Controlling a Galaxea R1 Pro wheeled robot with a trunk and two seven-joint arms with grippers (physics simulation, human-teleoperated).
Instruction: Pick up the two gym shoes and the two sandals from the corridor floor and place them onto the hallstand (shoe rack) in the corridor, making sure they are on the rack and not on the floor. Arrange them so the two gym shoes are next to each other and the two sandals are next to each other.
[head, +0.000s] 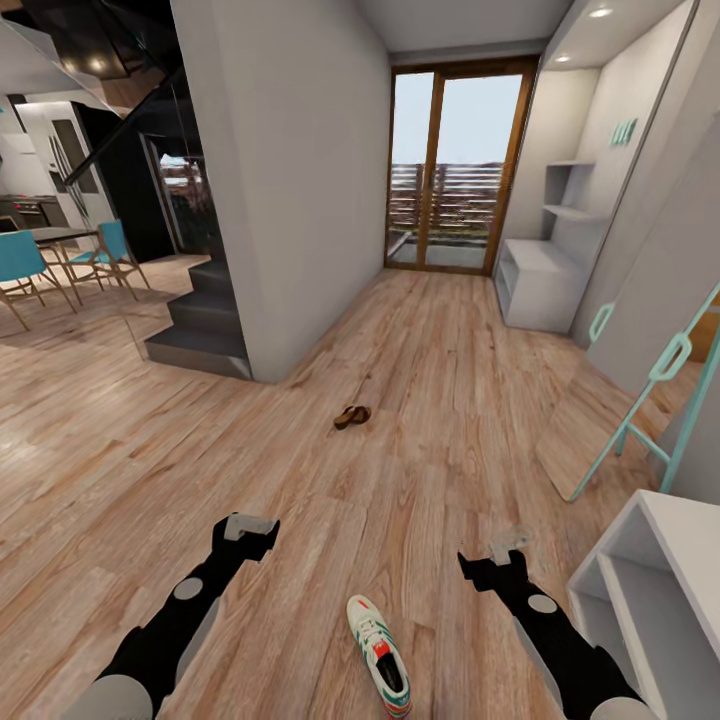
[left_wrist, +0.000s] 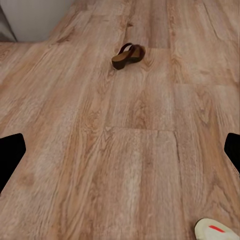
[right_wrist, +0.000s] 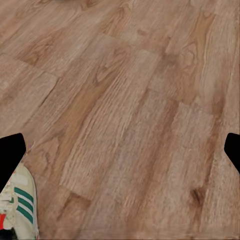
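A white lace-up gym shoe (head: 380, 655) with green side stripes and a red-orange tongue label lies on the light-brown wood-plank corridor floor (head: 420, 380), between the robot's two black arms and close in front of it. Farther down the corridor, well apart from the shoe, a small brown leather sandal lies on the planks. The pale-grey hallstand (head: 540, 280) with its low bench and tall back panel stands against the right wall near the wood-framed glass door (head: 452, 170). The left gripper (head: 248, 528) and the right gripper (head: 505, 553) hover above the floor, jaws spread wide and grasping nothing. The left wrist view shows the sandal (left_wrist: 128, 55) ahead and the shoe's toe (left_wrist: 215, 231).
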